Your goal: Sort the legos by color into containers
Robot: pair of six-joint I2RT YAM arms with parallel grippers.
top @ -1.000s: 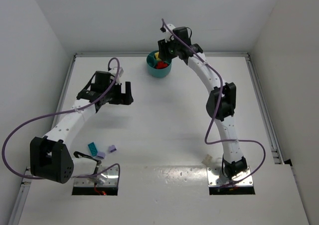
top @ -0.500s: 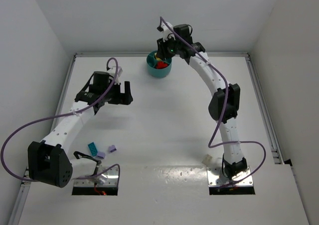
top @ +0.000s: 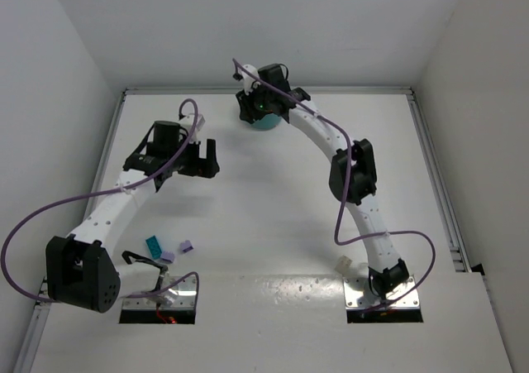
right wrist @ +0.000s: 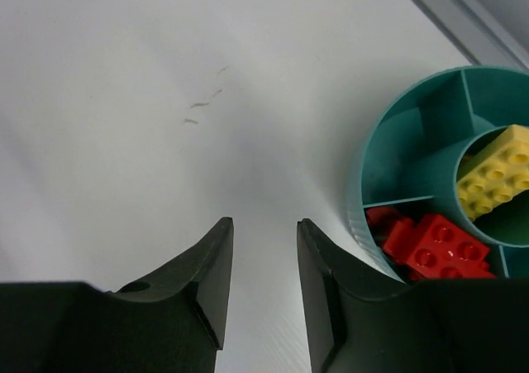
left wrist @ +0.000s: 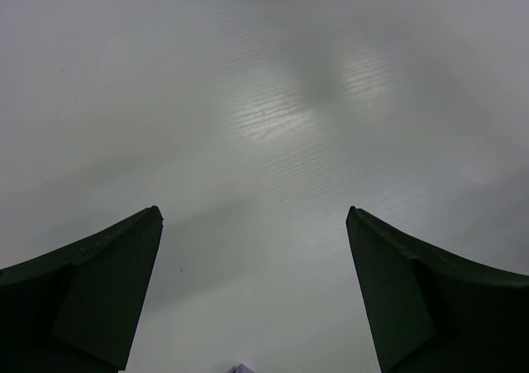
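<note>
The teal bowl (right wrist: 364,170) sits at the right of the right wrist view, holding red legos (right wrist: 430,245) and a yellow lego (right wrist: 496,170). Just left of it, the right gripper (right wrist: 264,224) is narrowed and empty. The left gripper (left wrist: 254,216) gapes wide (nothing held).
</note>
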